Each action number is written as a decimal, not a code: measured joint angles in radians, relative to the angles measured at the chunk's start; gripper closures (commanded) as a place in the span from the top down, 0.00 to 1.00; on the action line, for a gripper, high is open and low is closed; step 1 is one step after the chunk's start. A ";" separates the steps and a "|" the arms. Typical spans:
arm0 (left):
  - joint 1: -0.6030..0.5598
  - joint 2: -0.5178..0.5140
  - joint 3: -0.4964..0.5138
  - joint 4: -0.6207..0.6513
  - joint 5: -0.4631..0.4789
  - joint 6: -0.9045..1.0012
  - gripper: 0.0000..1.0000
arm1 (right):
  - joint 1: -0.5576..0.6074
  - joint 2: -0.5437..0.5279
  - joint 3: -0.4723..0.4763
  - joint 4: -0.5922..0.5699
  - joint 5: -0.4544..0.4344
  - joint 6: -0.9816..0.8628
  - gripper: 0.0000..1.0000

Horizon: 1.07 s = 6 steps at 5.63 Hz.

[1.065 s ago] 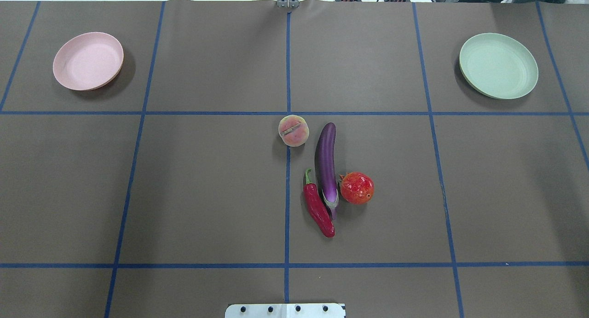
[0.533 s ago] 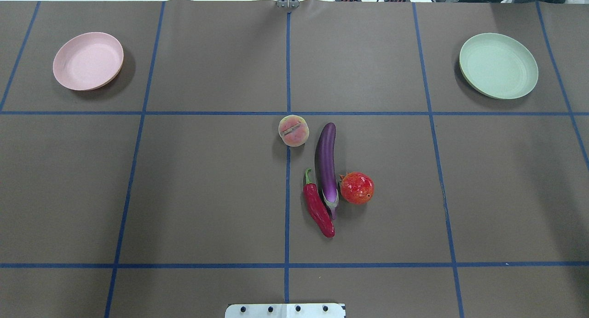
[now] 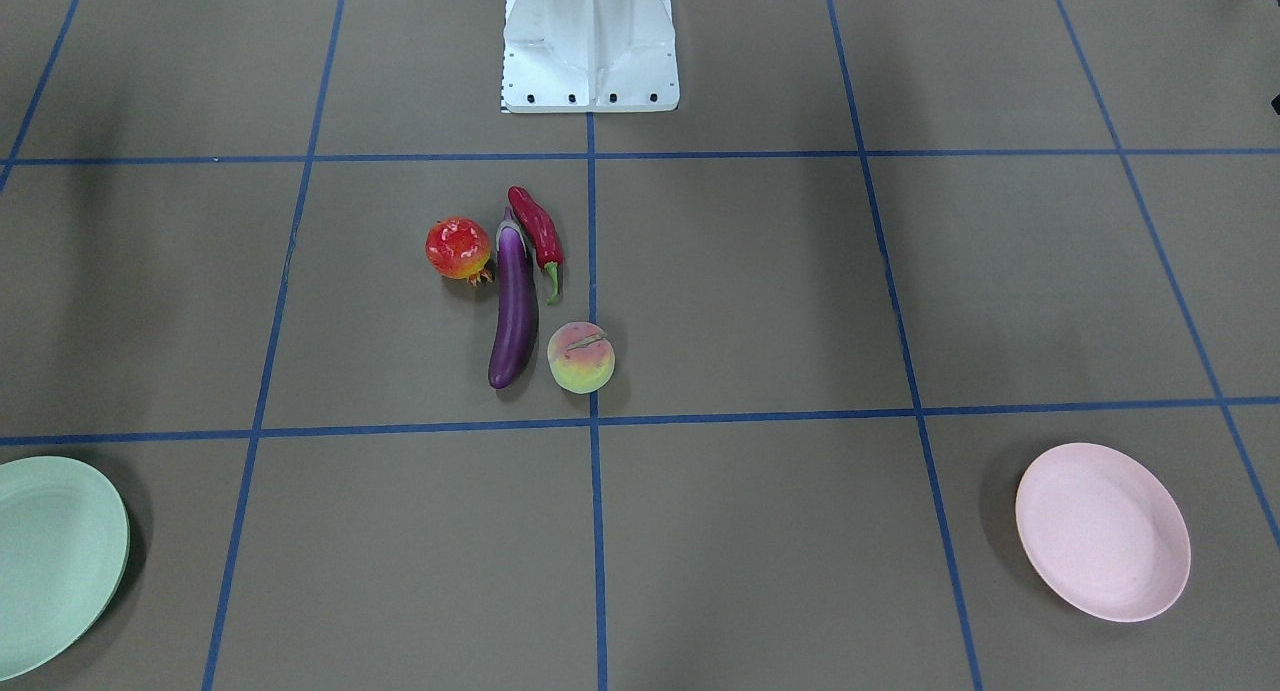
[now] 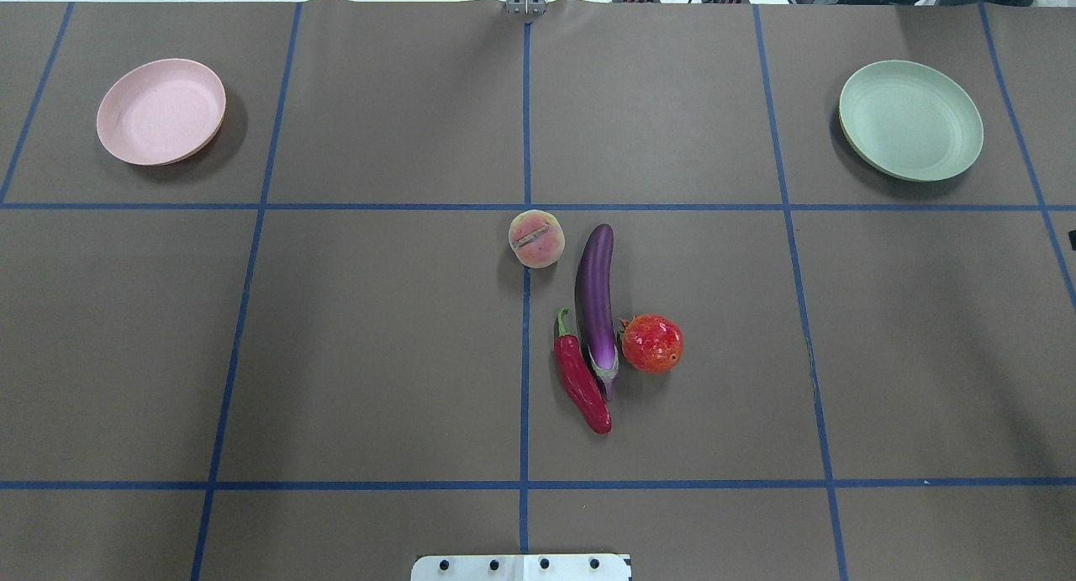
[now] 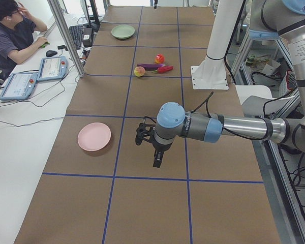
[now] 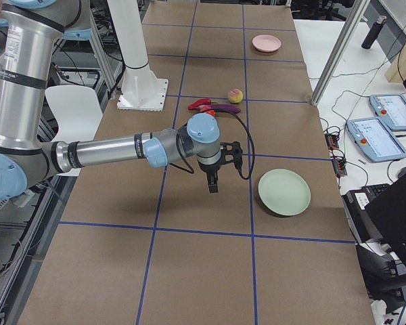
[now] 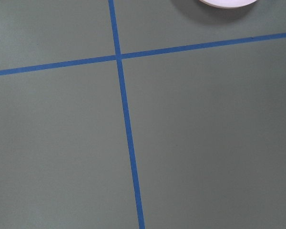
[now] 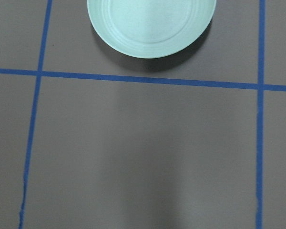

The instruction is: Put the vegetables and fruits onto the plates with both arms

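— Shifted since a second ago: only a thin dark sliver (image 4: 1072,238), now poking in at the overhead view's right edge. Otherwise matches the earlier look of the tabletop (image 4: 378,379).
— Whereabouts of the produce?
— Bunched near the middle, well apart from both plates. Eggplant (image 4: 595,299): lies parallel to the centre tape line (image 4: 525,144), just to its right, cap toward the robot. Chili (image 4: 582,381): rests against that cap end, on the robot's left. Pomegranate (image 4: 652,343): sits just beside the cap, on the robot's right. Peach (image 4: 536,239): sits on the tape line, just beside the eggplant's far tip. None on a plate yet.
— And the plates?
— Pink plate (image 4: 160,111): far corner on the robot's left. Green plate (image 4: 910,120): far corner on the robot's right.
— End effectors?
— Left end effector (image 5: 156,161): hangs above bare tabletop near the pink plate, pointing down. Right end effector (image 6: 213,187): hangs likewise near the green plate. Seen only from the side, so cannot tell if apart or together on either.
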 measured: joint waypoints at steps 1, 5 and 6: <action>0.000 0.001 0.001 -0.001 0.000 0.000 1.00 | -0.074 0.055 0.025 0.002 -0.005 0.085 0.98; 0.000 0.004 0.007 -0.001 0.002 0.002 1.00 | -0.376 0.296 0.032 -0.001 -0.119 0.186 0.98; 0.000 0.004 0.013 0.000 0.001 0.004 1.00 | -0.481 0.350 0.016 -0.004 -0.230 0.257 0.97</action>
